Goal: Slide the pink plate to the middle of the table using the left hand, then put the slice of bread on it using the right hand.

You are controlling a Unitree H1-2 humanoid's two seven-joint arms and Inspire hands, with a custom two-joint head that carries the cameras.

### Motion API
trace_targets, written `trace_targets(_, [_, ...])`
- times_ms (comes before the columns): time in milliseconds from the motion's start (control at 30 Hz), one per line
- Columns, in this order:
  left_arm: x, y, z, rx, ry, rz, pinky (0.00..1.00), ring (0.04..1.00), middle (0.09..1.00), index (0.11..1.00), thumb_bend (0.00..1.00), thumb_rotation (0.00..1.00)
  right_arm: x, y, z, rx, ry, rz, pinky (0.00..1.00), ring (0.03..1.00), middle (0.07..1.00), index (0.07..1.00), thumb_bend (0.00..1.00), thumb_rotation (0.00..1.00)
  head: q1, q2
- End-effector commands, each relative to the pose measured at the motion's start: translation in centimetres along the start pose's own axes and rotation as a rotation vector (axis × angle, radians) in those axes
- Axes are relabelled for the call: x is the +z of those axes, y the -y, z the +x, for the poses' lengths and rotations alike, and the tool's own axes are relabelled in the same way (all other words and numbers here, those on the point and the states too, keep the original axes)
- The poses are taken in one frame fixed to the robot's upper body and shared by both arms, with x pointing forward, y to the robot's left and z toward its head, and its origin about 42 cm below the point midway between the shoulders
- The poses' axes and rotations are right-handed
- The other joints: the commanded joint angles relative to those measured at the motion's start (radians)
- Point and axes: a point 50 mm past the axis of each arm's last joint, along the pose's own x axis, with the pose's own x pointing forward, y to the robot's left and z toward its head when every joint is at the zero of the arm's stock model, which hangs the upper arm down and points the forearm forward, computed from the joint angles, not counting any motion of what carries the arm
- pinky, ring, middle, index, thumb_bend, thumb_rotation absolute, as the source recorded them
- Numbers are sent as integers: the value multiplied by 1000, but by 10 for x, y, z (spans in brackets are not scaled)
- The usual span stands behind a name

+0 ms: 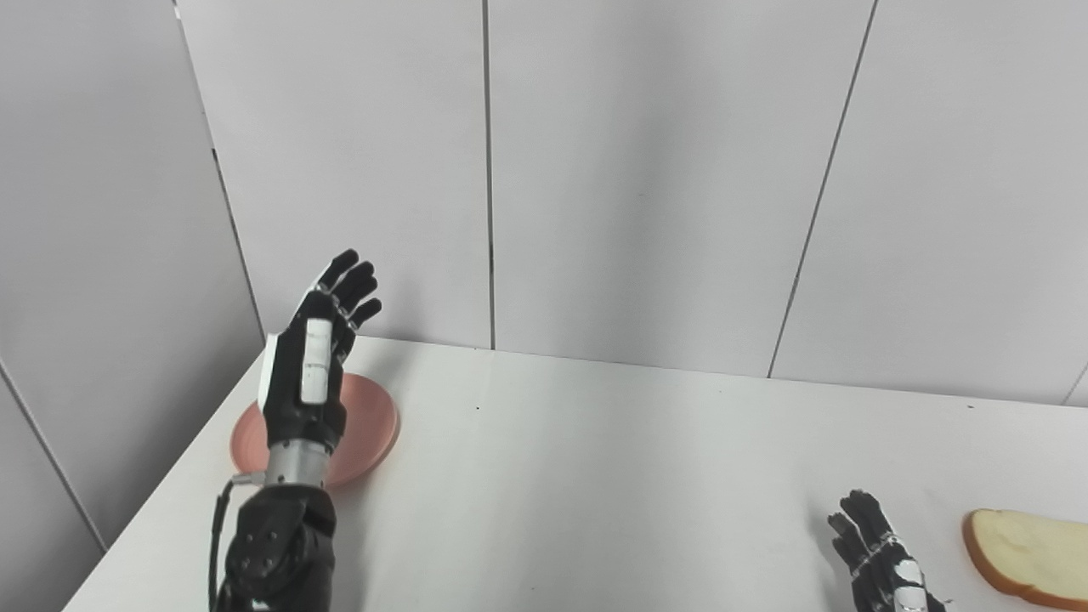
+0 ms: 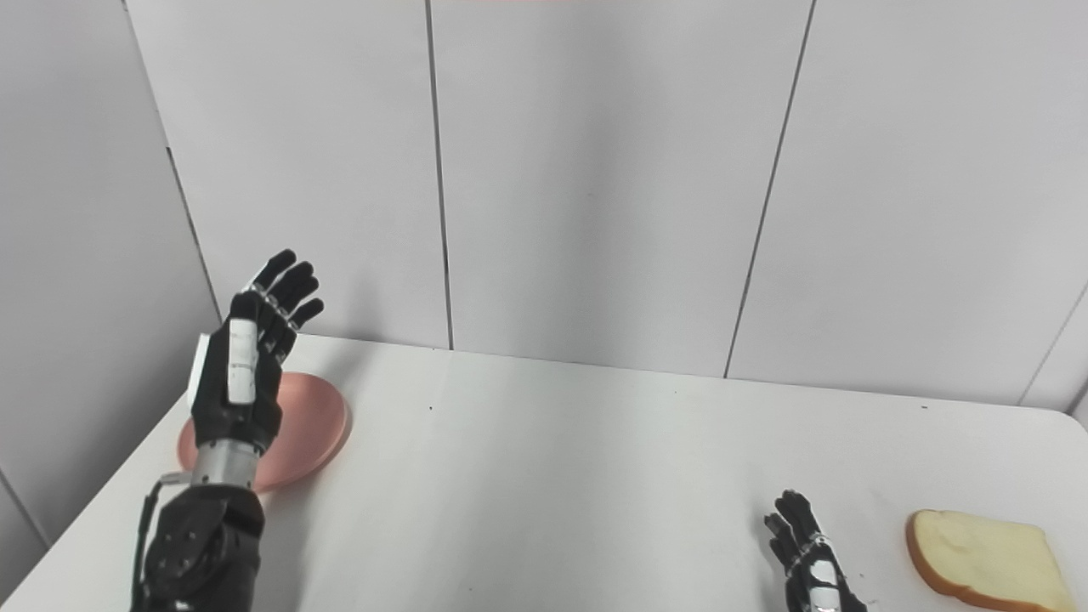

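Hovering raised over pink plate [image 1: 374,422] at table's [image 1: 595,476] left rear corner, left hand [image 1: 310,365] with fingers extended, slightly apart, holding nothing; best lowered onto far rim, then drawn centerward. Right hand [image 2: 807,561] idle, fingers loosely apart, near bread [image 2: 986,548].

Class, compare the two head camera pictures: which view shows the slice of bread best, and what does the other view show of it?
The right eye view shows it best: the whole slice of bread lies inside the picture, crust outline complete, right of the right hand. In the left eye view the slice is cut off by the picture's right edge, so only its left part shows.
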Motion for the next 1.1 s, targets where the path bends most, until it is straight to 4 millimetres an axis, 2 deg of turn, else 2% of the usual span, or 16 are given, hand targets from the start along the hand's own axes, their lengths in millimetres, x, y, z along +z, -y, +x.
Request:
trace_targets(0, [19,-8,20,-1,72,2,825,857,851,826,961,873,-43,6,-49,-57,-187,15,952,908,919,891,607,1000,-3,4])
trace_targets(233, [7,-57,36,59,67,134,821,846,857,869,943,900,-42,3,-50,-59,-183,23,934,885,901,886,621,1000,-15,13])
trace_targets(367, [-6,-86,40,112,42,140,852,862,856,866,987,843,-41,1,-50,-67,-181,24,914,874,884,875,624,1000,-19,16])
trace_targets(533, [-17,-117,44,172,5,138,832,854,852,844,993,820,-40,0,-51,-72,-177,23,894,862,873,869,642,1000,-26,21])
trace_targets(733, [-25,-139,49,208,-41,156,830,863,845,826,978,823,-40,0,-51,-73,-174,19,877,858,870,872,648,1000,-28,24])
trace_targets(900, [-31,-152,49,211,-76,189,815,866,858,834,1000,809,-39,0,-52,-78,-180,16,865,855,864,867,652,1000,-31,27])
trace_targets(1067, [-39,-161,45,226,-108,222,807,861,859,841,994,835,-39,0,-52,-76,-181,8,851,849,857,866,666,1000,-31,28])
